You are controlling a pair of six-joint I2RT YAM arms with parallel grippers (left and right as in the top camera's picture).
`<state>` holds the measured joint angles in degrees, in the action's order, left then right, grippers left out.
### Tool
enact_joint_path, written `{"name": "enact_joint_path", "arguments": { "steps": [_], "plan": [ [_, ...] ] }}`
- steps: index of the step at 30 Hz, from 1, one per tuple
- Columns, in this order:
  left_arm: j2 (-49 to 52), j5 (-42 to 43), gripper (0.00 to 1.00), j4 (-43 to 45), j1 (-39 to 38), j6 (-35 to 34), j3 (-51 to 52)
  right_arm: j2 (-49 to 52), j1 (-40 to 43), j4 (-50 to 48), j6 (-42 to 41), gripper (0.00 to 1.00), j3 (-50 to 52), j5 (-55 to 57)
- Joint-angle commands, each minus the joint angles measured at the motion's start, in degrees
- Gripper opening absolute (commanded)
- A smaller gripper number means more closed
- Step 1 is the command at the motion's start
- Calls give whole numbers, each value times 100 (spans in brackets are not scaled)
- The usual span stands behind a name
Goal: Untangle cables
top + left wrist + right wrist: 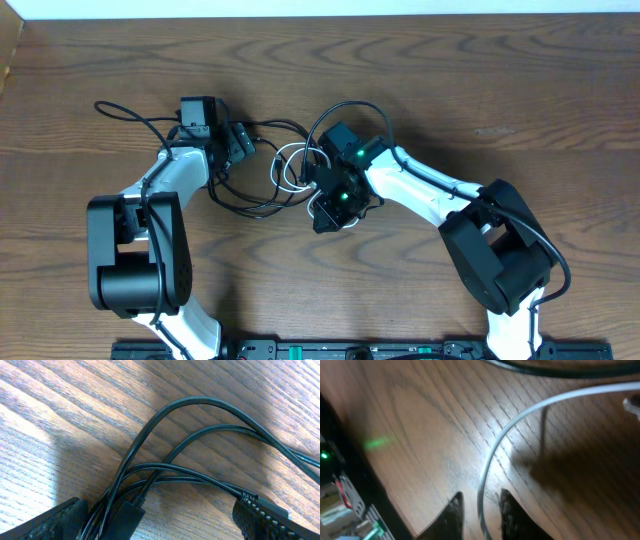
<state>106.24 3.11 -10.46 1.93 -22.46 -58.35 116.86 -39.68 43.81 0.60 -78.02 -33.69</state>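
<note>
The black cable (200, 399) and the white cable (482, 485) lie tangled mid-surface (500, 80), between the two arms. The left end effector (160, 525) stands wide open and holds nothing. Several black strands cross one another between its fingers and crowd the gap. The right end effector (480, 510) has its fingers close on either side of the white cable, with a sliver of wood showing each side, so it is not clamped. Only the overhead view shows the white loops nested among the black ones. Only the right wrist view shows the white strand running between the fingers, with a black strand along the top edge.
</note>
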Motion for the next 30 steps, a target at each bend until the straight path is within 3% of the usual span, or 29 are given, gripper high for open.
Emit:
{"name": "enact_joint_path", "arguments": {
  "steps": [1, 16, 23, 30],
  "plan": [
    [240, 393, 98, -212, -2, -98, 219, 96, 26, -120, 280, 21, 131, -411],
    [240, 393, 98, -212, -2, -98, 219, 925, 984, -330, -55, 33, 216, -1858],
    [240, 393, 98, -212, -2, -98, 219, 925, 859, -404, 83, 52, 216, -1856],
    [240, 393, 98, -212, -2, -98, 219, 925, 629, -466, 79, 54, 216, -2076]
  ]
}}
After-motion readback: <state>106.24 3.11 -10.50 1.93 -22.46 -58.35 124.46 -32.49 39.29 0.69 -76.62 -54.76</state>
